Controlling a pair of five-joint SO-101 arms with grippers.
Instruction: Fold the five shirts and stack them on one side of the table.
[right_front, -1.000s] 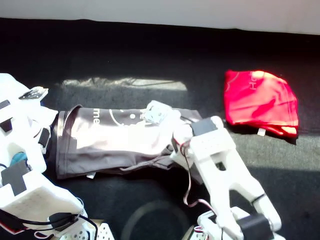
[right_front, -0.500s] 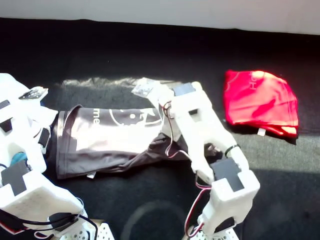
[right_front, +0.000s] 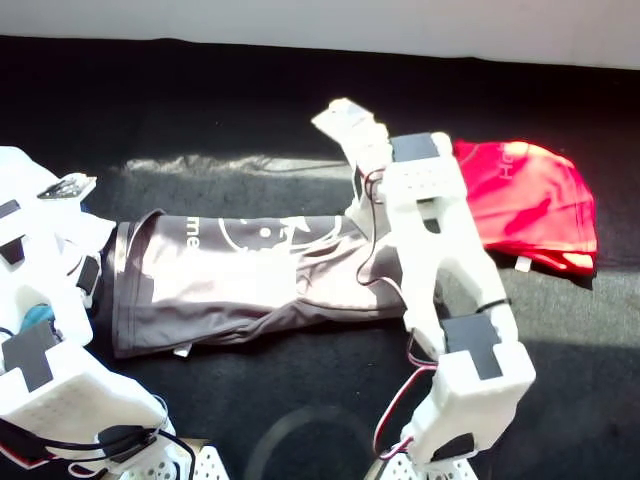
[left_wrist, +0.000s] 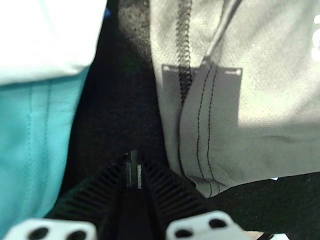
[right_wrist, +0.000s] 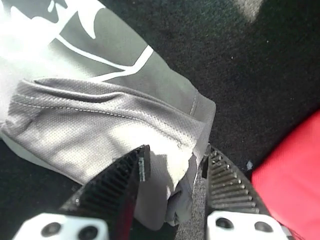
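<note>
Black cloth covers the table (right_front: 240, 90), crossed by a sunlit strip (right_front: 250, 165). From the high view, 2 shirts lie apart: the grey shirt (right_front: 230, 275) partly folded left of centre, and the red shirt (right_front: 525, 200) folded at the right. The right arm (right_front: 425, 190) crosses the grey shirt's right end and hides it. The right wrist view supplies that part: the grey hem lies below the right gripper (right_wrist: 174, 162), whose jaws stand apart with nothing grasped, and the red shirt's edge is just beside it. In the left wrist view the left gripper (left_wrist: 132, 167) is clenched on nothing above bare cloth, between the grey shirt's seam and a teal shirt (left_wrist: 35, 140) — barely a sliver from above, tucked against the left arm (right_front: 50, 390). A white patch (left_wrist: 50, 35) beside the teal shirt is cut off — cloth, by its soft edge.
</note>
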